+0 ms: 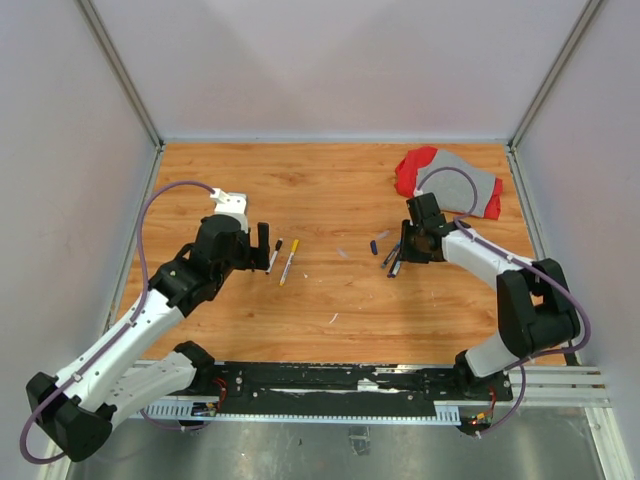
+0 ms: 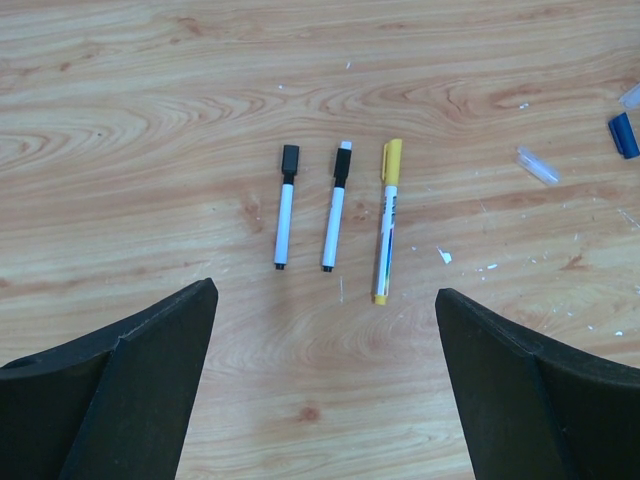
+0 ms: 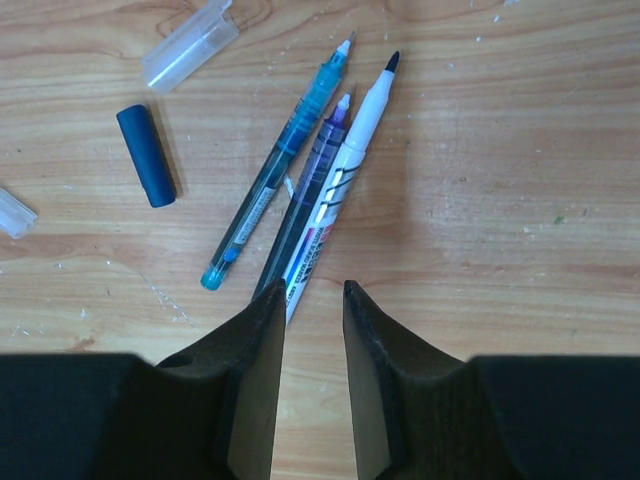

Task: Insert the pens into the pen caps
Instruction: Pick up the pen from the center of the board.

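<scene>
The right claw (image 3: 312, 296) has its jaws drawn close, with only a narrow strip of bare wood between them and just the tail of one pen showing inside that strip. The tail of a white pen (image 3: 350, 165) ends right at the tip of the finger (image 3: 255, 340) on the nine o'clock side; whether the two touch cannot be told. From there three uncapped pens fan out toward twelve and one o'clock in the wrist view: the white pen with its dark tip on the three o'clock side, a purple pen (image 3: 316, 170) lying against it, and a teal pen (image 3: 274, 170) splayed off on the nine o'clock side. A dark blue cap (image 3: 146, 155) lies apart at ten o'clock, and a clear cap (image 3: 190, 45) lies farther out at eleven, near the frame's top edge. The left claw (image 2: 325, 292) is spread wide and holds nothing, hanging over the wooden worktop (image 2: 150, 100). At its twelve o'clock three more pens lie side by side, nearly parallel and not touching: a black-capped pen (image 2: 285, 205), a white-tipped pen (image 2: 334, 207) and a longer yellow-ended pen (image 2: 386, 222). From above, the dark blue cap sits between the two groups, nearer the right claw. A red and grey cloth (image 1: 450, 180) lies at that claw's twelve o'clock, by the far edge
</scene>
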